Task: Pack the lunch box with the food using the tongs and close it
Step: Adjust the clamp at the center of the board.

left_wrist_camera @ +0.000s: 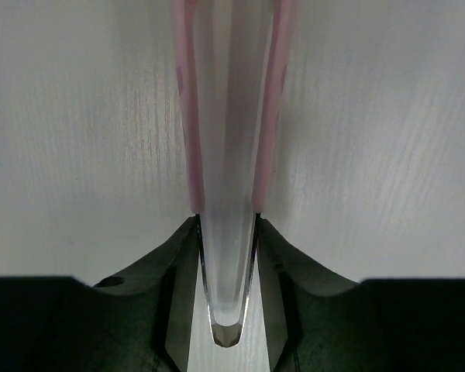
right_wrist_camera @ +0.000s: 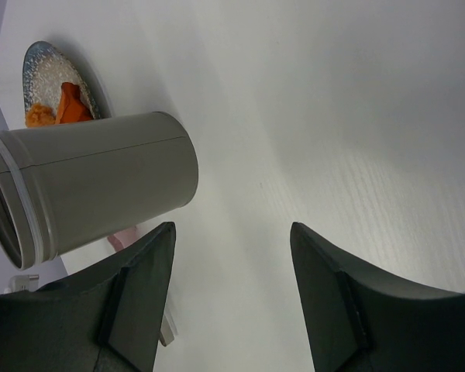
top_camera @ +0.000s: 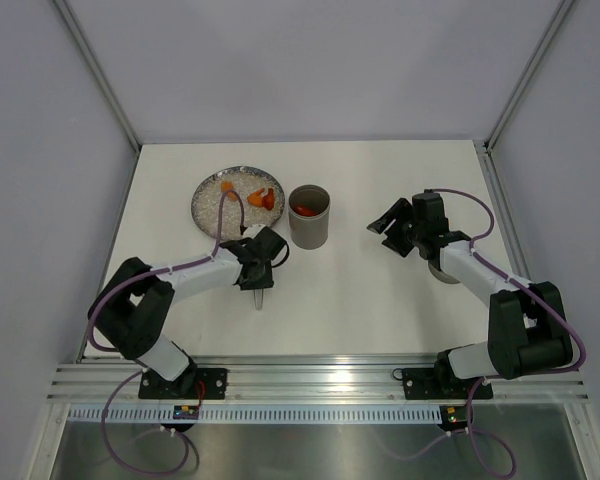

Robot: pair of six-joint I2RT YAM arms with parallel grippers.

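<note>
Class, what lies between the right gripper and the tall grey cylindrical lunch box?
Nothing: bare white table separates right gripper from lunch box, per top view.

Left wrist view: tongs (left_wrist_camera: 192, 155) soft with blur, both arms run off the top edge, tips unseen. Right wrist view: lunch box (right_wrist_camera: 93, 182) mouth clipped by the left edge; it covers part of the plate (right_wrist_camera: 43, 66) and some food (right_wrist_camera: 68, 107). Top view: flat grey disc (top_camera: 442, 274) mostly under the right arm (top_camera: 470, 262).

The tall grey cylindrical lunch box (right_wrist_camera: 101, 174) looks matt and smooth; the slim pale pink tongs (left_wrist_camera: 191, 147) are shiny metal with opaque pink arms; the white counter (left_wrist_camera: 372, 139) shows faint grain.
</note>
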